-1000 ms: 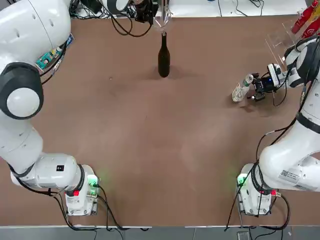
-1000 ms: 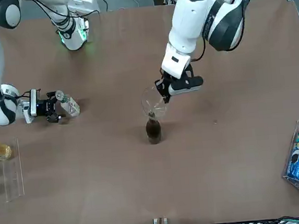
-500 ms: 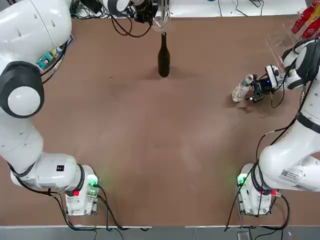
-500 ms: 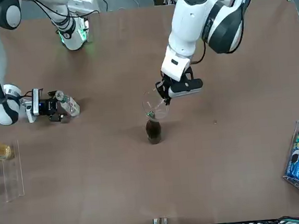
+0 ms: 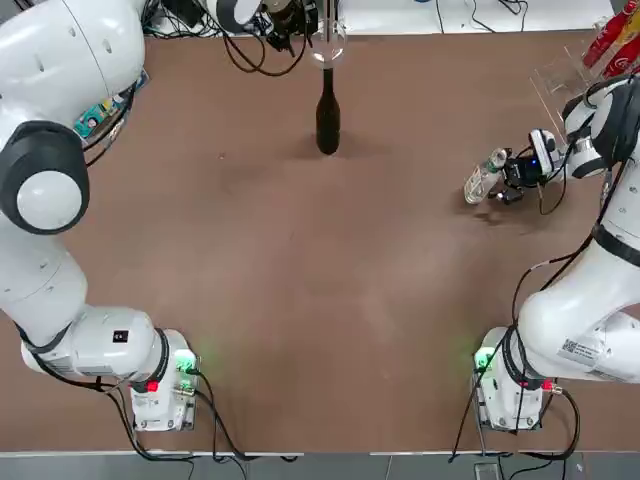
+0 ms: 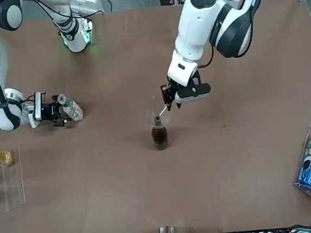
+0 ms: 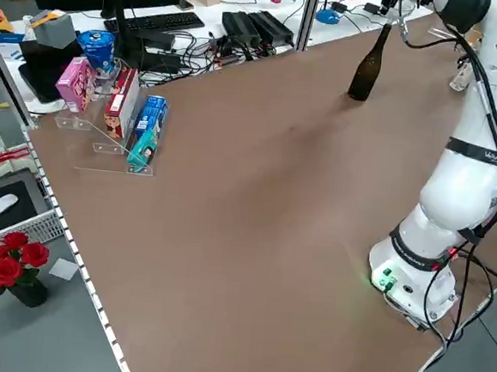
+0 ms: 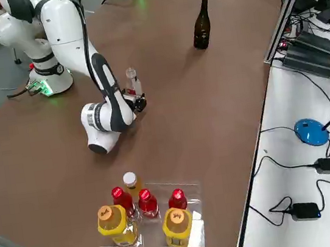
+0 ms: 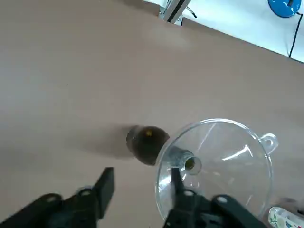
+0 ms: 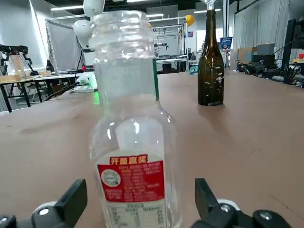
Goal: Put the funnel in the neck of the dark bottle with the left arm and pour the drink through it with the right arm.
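Clear plastic funnel (image 9: 223, 166) sits in the tall dark glass bottle's neck (image 8: 202, 23), left gripper (image 6: 173, 105) spread beside it, right gripper's (image 10: 141, 194) fingers spread around a clear, red-labelled bottle (image 10: 135, 118).

Left gripper (image 9: 145, 190) open, fingers apart.

Even, bright light, ceiling strips glowing in right wrist view. Soft shadow spreading beside the dark bottle (image 9: 148, 143); glints showing on the funnel (image 9: 216, 164). Pale sheen lying across middle of the surface (image 5: 300, 270). Nearest black fingers (image 9: 105, 190) looking soft.
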Available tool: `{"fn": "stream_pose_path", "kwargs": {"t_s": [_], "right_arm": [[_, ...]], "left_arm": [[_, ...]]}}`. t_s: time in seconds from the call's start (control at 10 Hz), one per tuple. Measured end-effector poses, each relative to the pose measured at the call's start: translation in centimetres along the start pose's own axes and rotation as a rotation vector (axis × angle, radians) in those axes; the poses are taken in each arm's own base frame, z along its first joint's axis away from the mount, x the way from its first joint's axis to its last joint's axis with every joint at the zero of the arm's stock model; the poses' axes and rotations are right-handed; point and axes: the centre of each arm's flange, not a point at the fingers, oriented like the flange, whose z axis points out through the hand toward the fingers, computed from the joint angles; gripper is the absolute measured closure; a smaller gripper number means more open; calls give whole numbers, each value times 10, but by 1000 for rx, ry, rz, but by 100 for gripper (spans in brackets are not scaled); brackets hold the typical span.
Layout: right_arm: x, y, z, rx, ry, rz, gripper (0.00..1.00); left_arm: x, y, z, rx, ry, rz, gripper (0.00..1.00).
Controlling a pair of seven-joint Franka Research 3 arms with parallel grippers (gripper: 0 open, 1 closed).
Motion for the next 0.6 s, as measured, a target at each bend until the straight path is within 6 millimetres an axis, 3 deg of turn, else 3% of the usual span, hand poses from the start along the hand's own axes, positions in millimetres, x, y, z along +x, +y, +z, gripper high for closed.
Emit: {"fn": "stream_pose_path", "kwargs": {"t_s": [0.2,0.3,0.6], "right_arm": [[0,3,8,1,14,-4,0],[-1,5,12,-2,22,-5,1],[-6,4,17,-2,31,0,6]], "left_arm": [[11,5,-19,-33,28,-11,10],[17,5,-27,-45,32,-20,1],[47,-27,-20,-80,-112,34,1]]}}
